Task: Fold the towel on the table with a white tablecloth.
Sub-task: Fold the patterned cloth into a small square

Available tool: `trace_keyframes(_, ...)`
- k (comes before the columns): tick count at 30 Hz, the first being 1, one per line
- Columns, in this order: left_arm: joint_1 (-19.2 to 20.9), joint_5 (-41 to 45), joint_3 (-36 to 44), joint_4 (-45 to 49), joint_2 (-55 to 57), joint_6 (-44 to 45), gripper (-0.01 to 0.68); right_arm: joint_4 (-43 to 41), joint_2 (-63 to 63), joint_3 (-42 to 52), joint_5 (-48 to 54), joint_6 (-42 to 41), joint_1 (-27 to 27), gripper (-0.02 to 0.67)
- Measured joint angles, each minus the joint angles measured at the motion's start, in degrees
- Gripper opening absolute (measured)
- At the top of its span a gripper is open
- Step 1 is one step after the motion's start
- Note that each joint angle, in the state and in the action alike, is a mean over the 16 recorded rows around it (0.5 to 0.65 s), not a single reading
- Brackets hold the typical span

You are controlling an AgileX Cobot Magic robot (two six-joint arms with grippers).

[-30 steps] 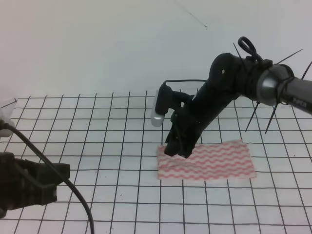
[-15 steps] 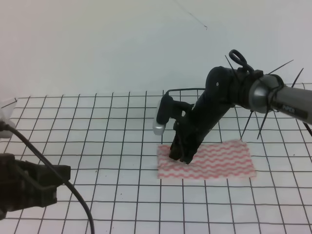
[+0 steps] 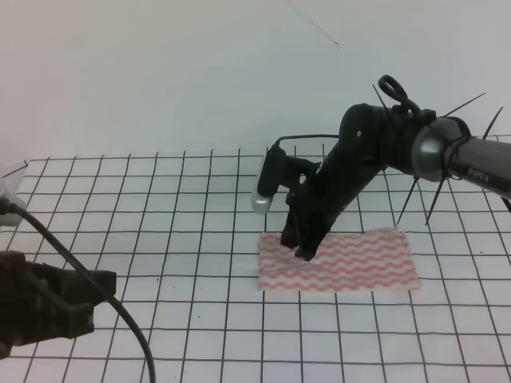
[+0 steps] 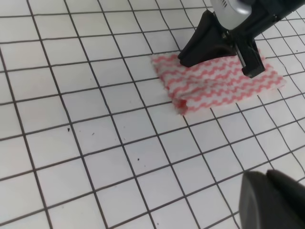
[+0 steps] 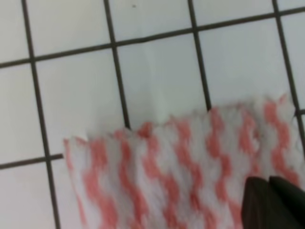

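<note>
The towel [image 3: 351, 263] lies flat on the table with a white tablecloth [image 3: 160, 199], right of centre, its pink-red and white wavy stripes running lengthwise. Seen from the left wrist, the towel [image 4: 219, 83] looks doubled at its near left corner. My right gripper [image 3: 295, 249] points down over the towel's left part, open, and its two fingers [image 4: 190, 52] stand apart with striped cloth showing between them. The right wrist view holds the towel's corner [image 5: 181, 162] close up. My left gripper [image 3: 88, 291] rests low at the left, far from the towel.
A black cable [image 3: 120, 311] curves across the front left by the left arm. The right arm [image 3: 447, 152] carries cable ties that stick out. A pale wall rises behind the table's far edge.
The right gripper dipped onto the towel's left part, then lifted a little and shifted slightly right. The towel and the left arm have not moved.
</note>
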Motion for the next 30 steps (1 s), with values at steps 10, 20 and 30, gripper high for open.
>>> trace_keyframes(10,0.0,0.04,0.0,0.0,0.0,0.0,0.0,-3.45,-1.66,0.02,2.46,3.05,0.0,0.001)
trace_keyframes(20,0.0,0.15,0.0,0.0,0.0,0.06,0.0,-6.89,-1.59,0.07,4.64,5.44,0.0,0.0)
trace_keyframes(30,0.0,0.52,0.0,0.02,0.0,0.13,0.0,-11.23,-0.31,0.07,1.82,8.26,0.0,0.0)
